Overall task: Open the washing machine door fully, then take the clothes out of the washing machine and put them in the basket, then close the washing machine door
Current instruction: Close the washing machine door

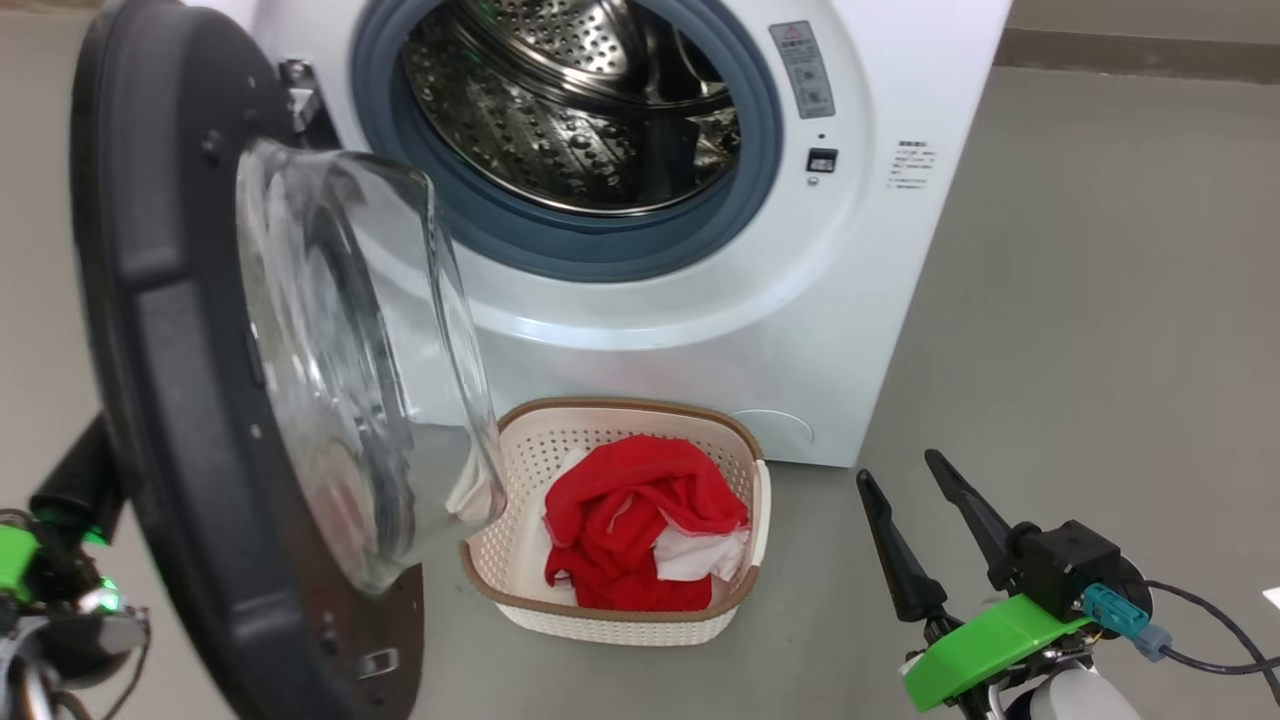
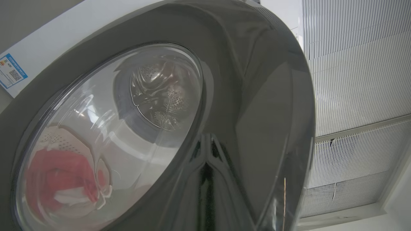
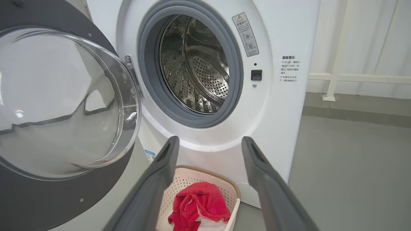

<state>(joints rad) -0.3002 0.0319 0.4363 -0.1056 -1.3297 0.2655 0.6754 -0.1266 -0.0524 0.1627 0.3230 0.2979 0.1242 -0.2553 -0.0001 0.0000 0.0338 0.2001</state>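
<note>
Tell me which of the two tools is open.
The right tool: its fingers stand wide apart. The left tool is shut, behind the washing machine door.

— What's nearest?
— The door, its glossy dark rim curving across.
— And through its window?
— The steel drum. Lower left, blurred, red clothes lie in the pale basket.
— Beyond?
— The white washing machine with a blue label, and a slatted wall at right.
</note>
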